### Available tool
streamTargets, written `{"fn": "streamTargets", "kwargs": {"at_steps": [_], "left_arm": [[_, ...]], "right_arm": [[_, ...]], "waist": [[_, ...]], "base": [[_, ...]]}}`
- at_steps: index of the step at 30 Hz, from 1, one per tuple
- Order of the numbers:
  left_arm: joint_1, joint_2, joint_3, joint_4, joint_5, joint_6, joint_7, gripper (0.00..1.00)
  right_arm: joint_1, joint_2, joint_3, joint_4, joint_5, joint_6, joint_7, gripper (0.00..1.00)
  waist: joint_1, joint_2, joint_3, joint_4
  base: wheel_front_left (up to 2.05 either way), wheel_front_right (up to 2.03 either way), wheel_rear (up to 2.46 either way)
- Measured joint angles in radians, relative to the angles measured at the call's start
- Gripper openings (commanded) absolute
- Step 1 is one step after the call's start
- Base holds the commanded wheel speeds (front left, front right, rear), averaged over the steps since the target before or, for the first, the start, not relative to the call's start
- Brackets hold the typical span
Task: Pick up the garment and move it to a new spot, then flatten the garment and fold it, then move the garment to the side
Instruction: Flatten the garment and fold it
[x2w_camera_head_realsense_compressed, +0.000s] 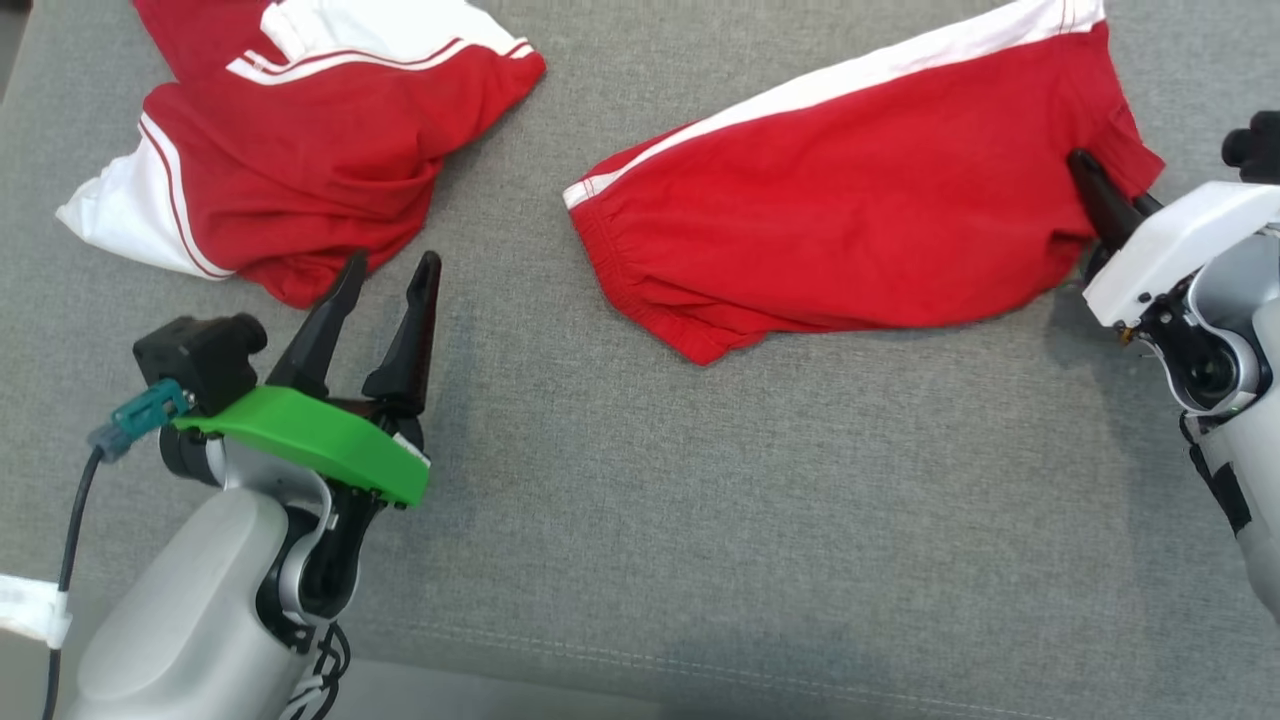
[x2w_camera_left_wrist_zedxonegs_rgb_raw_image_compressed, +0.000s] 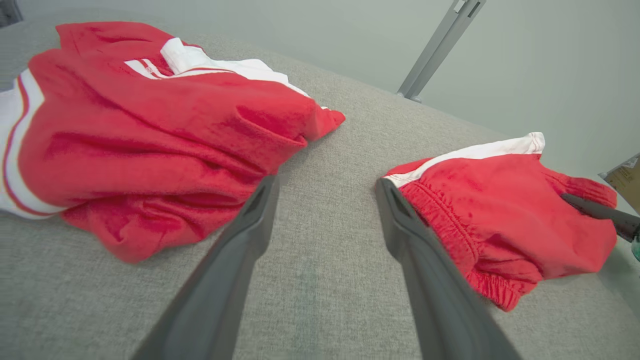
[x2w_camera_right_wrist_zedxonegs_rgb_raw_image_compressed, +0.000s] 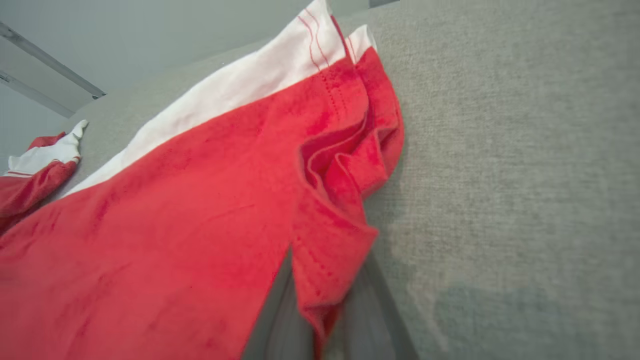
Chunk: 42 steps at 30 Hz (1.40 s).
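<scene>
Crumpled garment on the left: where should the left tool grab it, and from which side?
Grip the bunched red fold at the crumpled garment's near edge, coming low from the robot's side. It sits just ahead-left of the open left tool, and the cloth heaps into a ridge there; the white panels lie flatter.

We see red shorts (x2w_camera_head_realsense_compressed: 850, 210) with a white side stripe and a gathered elastic waistband. They lie mostly flat, slanting across the right side of the grey cloth surface (x2w_camera_head_realsense_compressed: 640, 480). The waistband faces lower left. The leg hem at the far right is bunched, pinched in our right pincer (x2w_camera_head_realsense_compressed: 1082, 168).
</scene>
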Motion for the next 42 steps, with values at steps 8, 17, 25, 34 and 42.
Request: {"fn": "streamTargets", "kwargs": {"at_steps": [8,17,25,34,42], "left_arm": [[0.092,0.024,0.031,0.03,0.007,0.002,-0.017,1.0],[0.22,0.034,0.062,0.051,0.013,0.012,-0.025,1.0],[0.283,0.038,0.053,0.0,0.02,0.021,-0.025,1.0],[0.284,0.038,0.04,-0.054,0.055,0.021,-0.025,1.0],[0.284,0.04,0.047,-0.064,0.062,0.025,-0.025,1.0]], "right_arm": [[0.133,-0.012,-0.088,-0.044,0.112,0.011,-0.003,0.0],[0.357,0.006,-0.126,-0.056,0.2,0.011,-0.002,0.0],[0.432,-0.008,-0.182,-0.091,0.226,-0.003,-0.016,0.26],[0.448,0.022,-0.186,-0.11,0.228,-0.012,-0.037,1.0],[0.447,0.028,-0.212,-0.113,0.237,-0.021,-0.069,0.0]], "waist": [[0.0,0.0,-0.081,-0.039],[0.0,0.0,-0.184,-0.093],[0.0,0.0,-0.236,-0.161],[0.0,0.0,-0.201,-0.189],[0.0,0.0,-0.18,-0.184]], "base": [[0.0,0.0,0.0],[0.0,0.0,0.0],[0.0,0.0,0.0],[0.0,0.0,0.0],[0.0,0.0,0.0]]}}
